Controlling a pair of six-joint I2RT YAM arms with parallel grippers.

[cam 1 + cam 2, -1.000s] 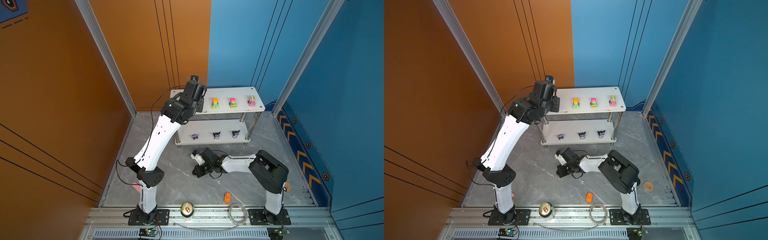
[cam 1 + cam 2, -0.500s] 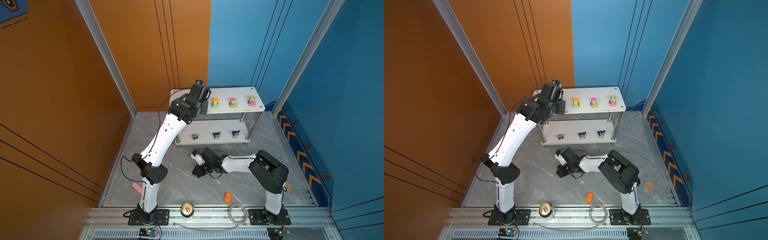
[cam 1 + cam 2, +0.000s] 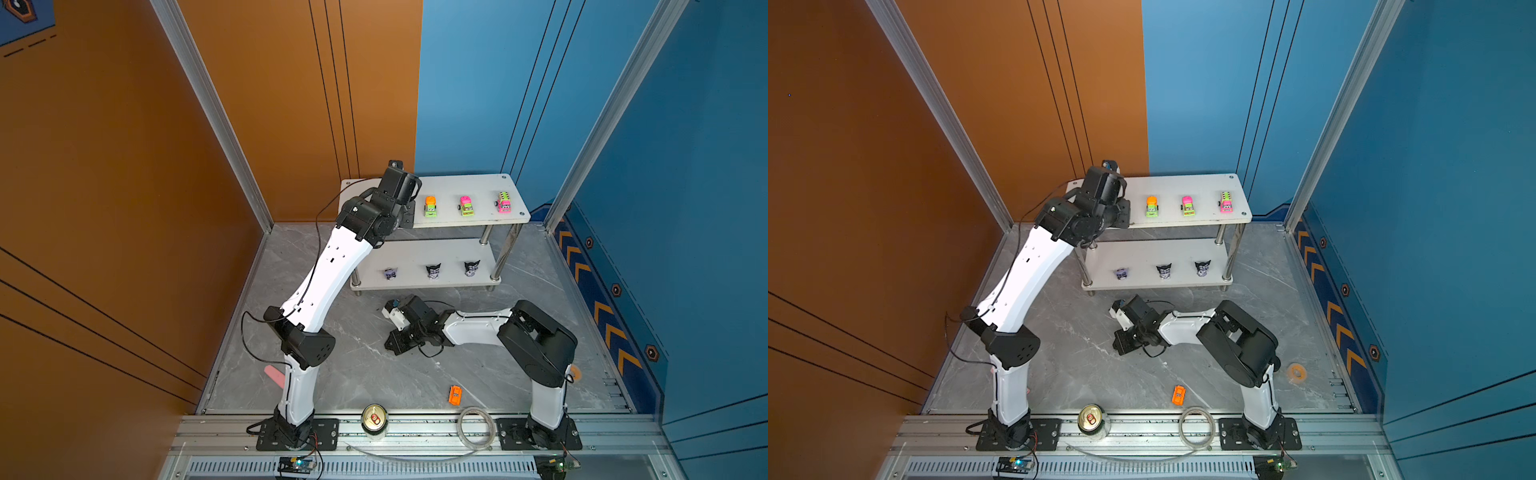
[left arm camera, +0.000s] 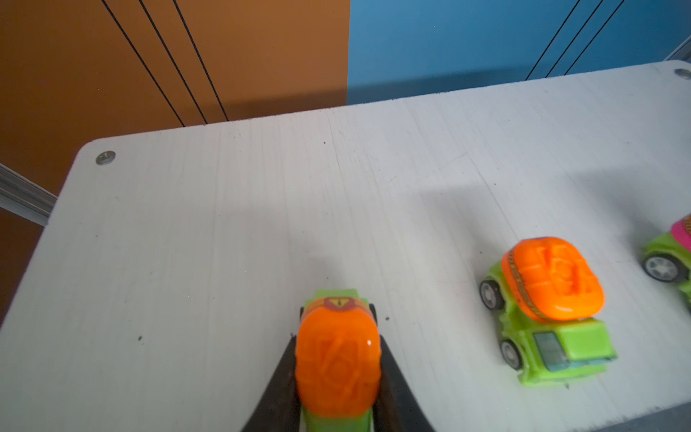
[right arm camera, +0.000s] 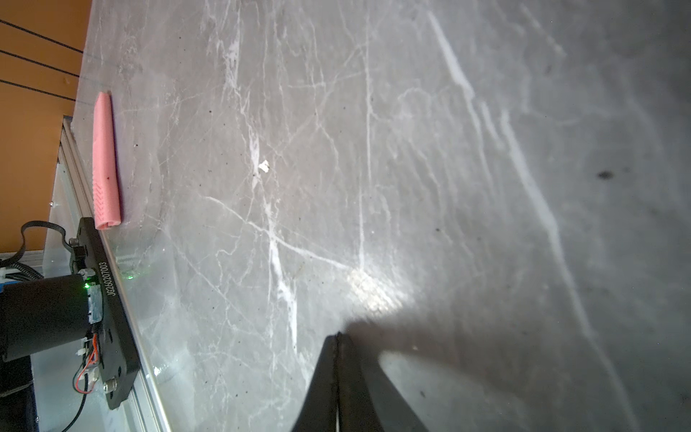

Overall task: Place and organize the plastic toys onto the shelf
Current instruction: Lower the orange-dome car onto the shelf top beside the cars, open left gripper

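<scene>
Your left gripper (image 4: 337,342) is pinching a green car with an orange top (image 4: 338,374), with one dark finger (image 4: 280,389) pressed to each flank. It holds the toy over the top tier of the white shelf (image 4: 224,224), near the front edge and toward the left end. You cannot tell from the wrist view whether the wheels touch the board.

Just beside it, but apart, a second orange-topped green car (image 4: 542,310) stands on its wheels. Past that, a pink-topped green car (image 4: 669,254) shows at the picture's border. In both top views the arm's wrist hides the held toy. Farthest right on that tier stands a pink car with a green roof (image 3: 503,202). On the lower tier, three black-and-purple figurines (image 3: 433,271) stand in a spaced row.

Your right gripper (image 5: 338,334) has its fingers pressed together with nothing between them. It sits low over the grey marble worktop (image 5: 411,149) in front of the shelf. One orange car (image 3: 455,395) lies on the worktop near the front rail. On that rail a gold-topped can (image 3: 374,420) sits to one side of it and a clear ring (image 3: 476,422) to the other. A pink ribbed piece (image 5: 106,164) lies at the worktop's left edge.
</scene>
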